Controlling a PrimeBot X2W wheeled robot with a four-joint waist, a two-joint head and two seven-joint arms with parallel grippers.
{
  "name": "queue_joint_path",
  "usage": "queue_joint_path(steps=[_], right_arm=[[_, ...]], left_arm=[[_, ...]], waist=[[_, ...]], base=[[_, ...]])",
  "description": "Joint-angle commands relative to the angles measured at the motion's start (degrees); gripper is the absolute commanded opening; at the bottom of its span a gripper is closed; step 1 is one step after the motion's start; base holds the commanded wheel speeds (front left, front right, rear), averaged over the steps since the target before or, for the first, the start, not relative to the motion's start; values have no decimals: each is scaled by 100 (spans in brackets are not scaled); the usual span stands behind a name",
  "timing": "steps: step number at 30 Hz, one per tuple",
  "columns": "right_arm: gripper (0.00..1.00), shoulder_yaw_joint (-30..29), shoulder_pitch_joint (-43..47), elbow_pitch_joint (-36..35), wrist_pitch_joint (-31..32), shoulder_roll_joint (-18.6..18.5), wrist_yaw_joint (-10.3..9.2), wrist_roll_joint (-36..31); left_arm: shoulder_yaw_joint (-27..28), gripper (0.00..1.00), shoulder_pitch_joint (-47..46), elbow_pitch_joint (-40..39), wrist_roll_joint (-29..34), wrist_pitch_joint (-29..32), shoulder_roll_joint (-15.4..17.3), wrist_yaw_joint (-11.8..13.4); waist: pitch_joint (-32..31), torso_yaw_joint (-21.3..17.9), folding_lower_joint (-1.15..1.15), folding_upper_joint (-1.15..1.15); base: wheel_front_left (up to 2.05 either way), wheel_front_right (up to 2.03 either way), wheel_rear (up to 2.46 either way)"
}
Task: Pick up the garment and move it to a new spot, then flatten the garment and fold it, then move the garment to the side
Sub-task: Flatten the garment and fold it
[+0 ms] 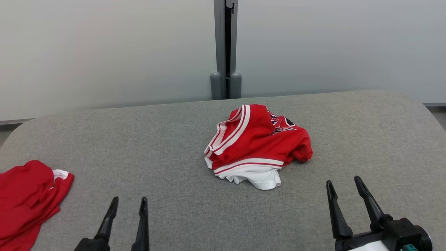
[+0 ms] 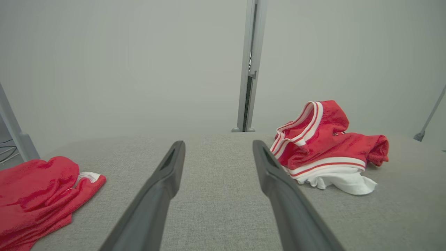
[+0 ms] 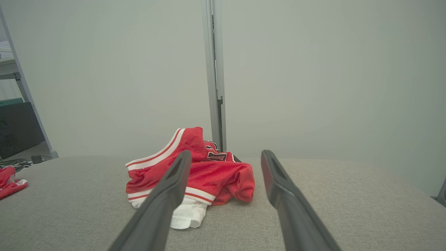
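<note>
The crumpled red jersey [image 1: 258, 143] lies ahead-left of the right gripper [image 1: 343, 180], nearer it than the left gripper [image 1: 129, 198]; both spread wide, empty

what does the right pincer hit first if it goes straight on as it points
Likely the red garment, whose bunched end shows ahead of the right pincer; it may only clip it.

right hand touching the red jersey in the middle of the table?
Apart. The head view shows a strip of bare grey table between the red jersey and the right hand, whose fingers stand open.
</note>
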Motion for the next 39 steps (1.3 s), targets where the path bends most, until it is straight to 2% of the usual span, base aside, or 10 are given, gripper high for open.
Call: queue_joint_path(steps=[1, 5, 10, 18, 24, 32, 33, 34, 35, 39], right_arm=[[100, 14, -60, -1, -6, -7, -6, -5], [100, 61, -108, 10, -6, -8, -6, -17], [100, 130, -236, -19, -6, -8, -6, -25], [100, 186, -402, -156, -6, -6, -6, -29], [100, 172, -571, -234, -6, -7, -6, -58], [100, 273, -842, -294, -6, -7, -6, -102], [100, 269, -851, -295, -6, -8, -6, -107], [100, 265, -850, -296, -6, -7, -6, -112], [100, 259, -843, -296, -6, -8, -6, -114], [100, 243, -772, -262, -6, -8, -6, -98]], left_arm=[[-82, 100, -171, 83, -74, -1, 13, -122], [-568, 100, -603, 595, -247, -1, 9, -562], [-1323, 100, -1388, 1419, -375, -1, 16, -722], [-1936, 100, -2665, 3019, -1090, -2, 18, -559], [-2134, 100, -3492, 3791, -1445, -1, 18, -399], [-2217, 98, -4247, 4474, -1815, -2, 12, -444], [-2194, 66, -4267, 4434, -1798, -2, 15, -421], [-2175, 42, -4269, 4370, -1772, -2, 16, -415], [-2141, 0, -4245, 4315, -1755, -1, 16, -417], [-2176, 0, -4056, 4195, -1800, -1, 18, -519]], waist=[[24, -40, 0, 0], [91, -184, 0, 0], [245, -461, 0, 0], [678, -852, 0, 0], [1073, -947, 0, 0], [1370, -1084, 0, 0], [1364, -1097, 0, 0], [1354, -1108, 0, 0], [1343, -1117, 0, 0], [1259, -1157, 0, 0]], base=[[0, 0, 0], [0, 0, 0], [0, 0, 0], [0, 0, 0], [0, 0, 0], [0, 0, 0], [0, 0, 0], [0, 0, 0], [0, 0, 0], [0, 0, 0]])
